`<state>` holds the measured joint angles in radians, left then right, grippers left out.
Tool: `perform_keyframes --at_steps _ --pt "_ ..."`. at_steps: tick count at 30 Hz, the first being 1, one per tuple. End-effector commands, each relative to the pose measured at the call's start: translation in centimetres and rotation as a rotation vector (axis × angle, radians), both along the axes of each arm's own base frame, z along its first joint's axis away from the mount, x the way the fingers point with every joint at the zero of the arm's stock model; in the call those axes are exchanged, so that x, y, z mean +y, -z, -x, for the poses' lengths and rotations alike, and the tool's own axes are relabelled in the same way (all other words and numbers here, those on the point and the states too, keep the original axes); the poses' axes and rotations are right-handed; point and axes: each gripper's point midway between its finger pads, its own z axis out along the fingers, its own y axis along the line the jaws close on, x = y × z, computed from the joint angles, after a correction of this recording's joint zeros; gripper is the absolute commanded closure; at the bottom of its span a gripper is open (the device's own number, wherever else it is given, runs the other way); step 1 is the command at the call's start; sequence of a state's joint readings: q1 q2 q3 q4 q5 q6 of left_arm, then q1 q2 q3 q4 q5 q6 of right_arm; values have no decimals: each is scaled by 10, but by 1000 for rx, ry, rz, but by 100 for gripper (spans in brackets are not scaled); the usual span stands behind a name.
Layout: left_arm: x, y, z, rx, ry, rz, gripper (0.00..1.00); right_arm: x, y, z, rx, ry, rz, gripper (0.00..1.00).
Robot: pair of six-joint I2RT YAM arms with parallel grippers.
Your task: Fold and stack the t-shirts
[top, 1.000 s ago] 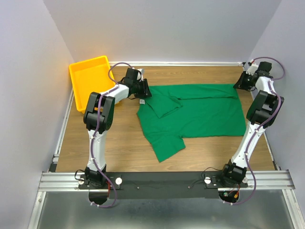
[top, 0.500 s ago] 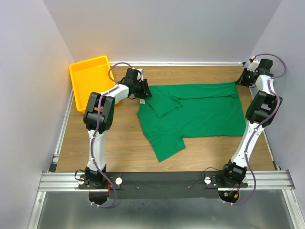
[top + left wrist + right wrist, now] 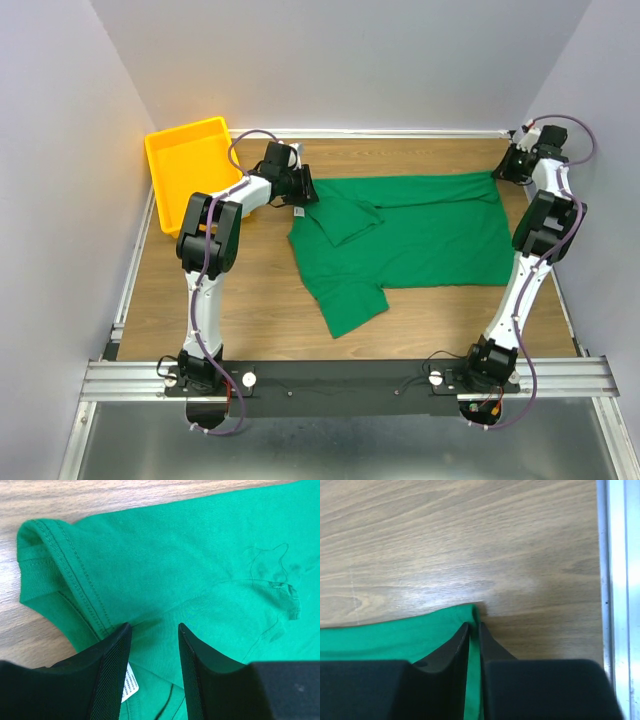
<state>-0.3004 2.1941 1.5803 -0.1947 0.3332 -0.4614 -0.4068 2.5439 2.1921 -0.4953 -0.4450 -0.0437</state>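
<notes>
Now your right fingers (image 3: pixel 446 654) pinch the far hem corner of the green short-sleeved cloth t-shirt (image 3: pixel 430 235); it stretches leftward to your parted left fingers (image 3: pixel 111 672) at its collar.

The corner of the green t-shirt (image 3: pixel 380 640) is held by the right gripper (image 3: pixel 475 626); a thin strip of cloth is pinched between its two black fingers (image 3: pixel 447 652). Beyond this corner the bare wooden table (image 3: pixel 470 540) is seen, and to the right of the corner a metal rail (image 3: pixel 616 570) is seen.
</notes>
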Motion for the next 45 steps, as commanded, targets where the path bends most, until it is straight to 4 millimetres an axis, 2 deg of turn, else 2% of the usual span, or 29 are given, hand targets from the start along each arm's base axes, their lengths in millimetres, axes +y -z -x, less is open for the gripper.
perform_keyframes --at_steps 1,5,6,8,9,11,12,14,15,18,19,20,21,22,23,24,25,26,28,30,31,32,34,35,37,38,40,41,45 --pt "12 22 4 52 -24 -53 48 -19 -5 -8 -15 66 66 68" --pt "7 -23 -13 -63 -24 -14 45 -28 -24 -2 -22 102 124 64" --pt "4 -46 -18 -117 -19 4 43 -31 -42 0 -40 115 153 61" --pt "4 -76 -26 -188 -21 20 43 -29 -40 11 -17 113 158 56" --pt "3 -101 -28 -241 -22 29 41 -29 -60 14 -44 112 179 52" --pt "3 -130 -32 -316 -23 36 38 -25 -65 23 -38 101 186 47" --pt "5 -144 -33 -359 -26 24 37 -21 -55 35 -6 94 180 44" --pt "9 -180 -29 -449 -32 31 31 -16 -75 44 -31 74 199 38" --pt "13 -210 -26 -529 -39 28 31 -6 -64 57 -4 35 185 31" --pt "32 -228 -13 -596 -90 -24 30 17 -89 80 -49 -56 166 17" --pt "41 -257 -2 -671 -102 -39 28 29 -72 99 -12 -106 153 8" --pt "53 -247 7 -668 -132 -79 23 44 -93 107 -63 -160 143 5" --pt "60 -257 13 -711 -153 -91 19 52 -94 117 -68 -193 136 0" --pt "71 -286 32 -783 -178 -90 15 61 -93 128 -71 -250 148 0" --pt "83 -272 41 -780 -204 -121 9 78 -83 146 -54 -308 130 0" --pt "89 -275 51 -797 -214 -117 2 96 -88 156 -80 -384 103 0" --pt "99 -294 69 -845 -232 -94 2 109 -100 172 -111 -481 137 0" --pt "106 -275 79 -811 -204 -67 2 133 -97 187 -118 -588 118 0" --pt "115 -279 102 -820 -174 -8 2 179 -113 221 -237 -878 109 0" --pt "118 -255 121 -757 -120 33 3 232 -116 261 -341 -1151 71 0" --pt "119 -259 132 -768 -116 38 5 251 -112 286 -369 -1315 99 0" --pt "121 -244 140 -717 -120 36 5 287 -111 309 -377 -1479 98 0" --pt "121 -246 155 -716 -118 46 7 318 -97 343 -314 -1654 99 0" --pt "122 -236 162 -671 -122 43 8 349 -97 367 -335 -1793 107 1" --pt "125 -237 171 -648 -136 43 11 374 -78 388 -326 -1872 173 3" --pt "126 -233 177 -616 -138 34 12 403 -78 413 -376 -1971 210 5" --pt "128 -239 187 -619 -155 43 14 436 -73 406 -500 -1957 346 8" --pt "130 -238 192 -605 -165 41 14 449 -59 432 -469 -1990 330 10" --pt "135 -247 212 -622 -198 56 14 472 -46 433 -451 -1957 373 25"
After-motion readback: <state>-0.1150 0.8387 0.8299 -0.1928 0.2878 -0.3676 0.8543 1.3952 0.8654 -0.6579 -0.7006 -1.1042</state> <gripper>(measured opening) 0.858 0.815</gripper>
